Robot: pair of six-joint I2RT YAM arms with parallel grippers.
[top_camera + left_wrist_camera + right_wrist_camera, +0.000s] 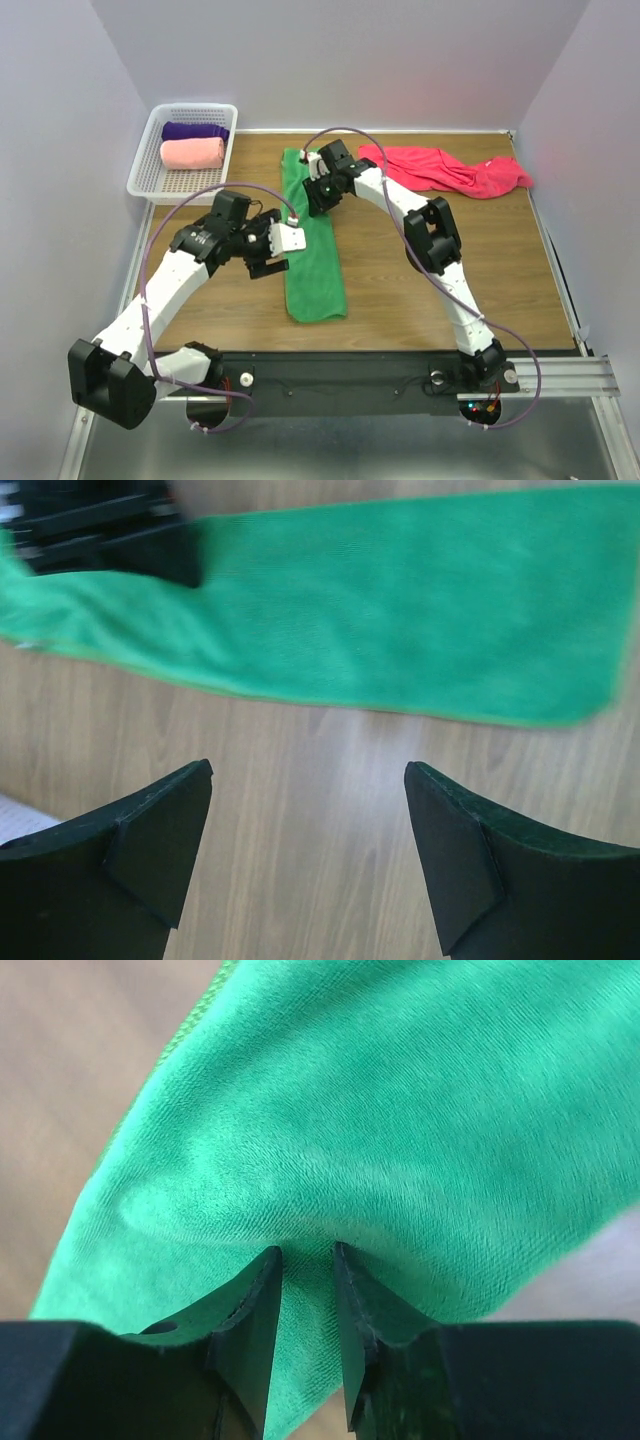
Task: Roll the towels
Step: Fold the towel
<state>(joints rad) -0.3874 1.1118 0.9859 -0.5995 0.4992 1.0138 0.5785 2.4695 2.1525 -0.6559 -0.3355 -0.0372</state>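
- Top external view: I see the green towel [312, 262] lying flat down the middle of the table [500, 270], running from the far edge toward the near edge.
- My right gripper [320, 192] sits on its far end. On the right wrist view the jaws [305, 1252] are nearly together, resting on the green towel [400, 1110].
- My left gripper [275, 255] hovers just beside the towel's left edge. On the left wrist view it [308, 770] is spread wide over bare wood, holding nothing.
- The red towel [450, 170] lies crumpled at the far right corner.
- The basket [143, 160] at the far left corner holds the pink towel [192, 153] and purple towel [195, 131], both rolled.
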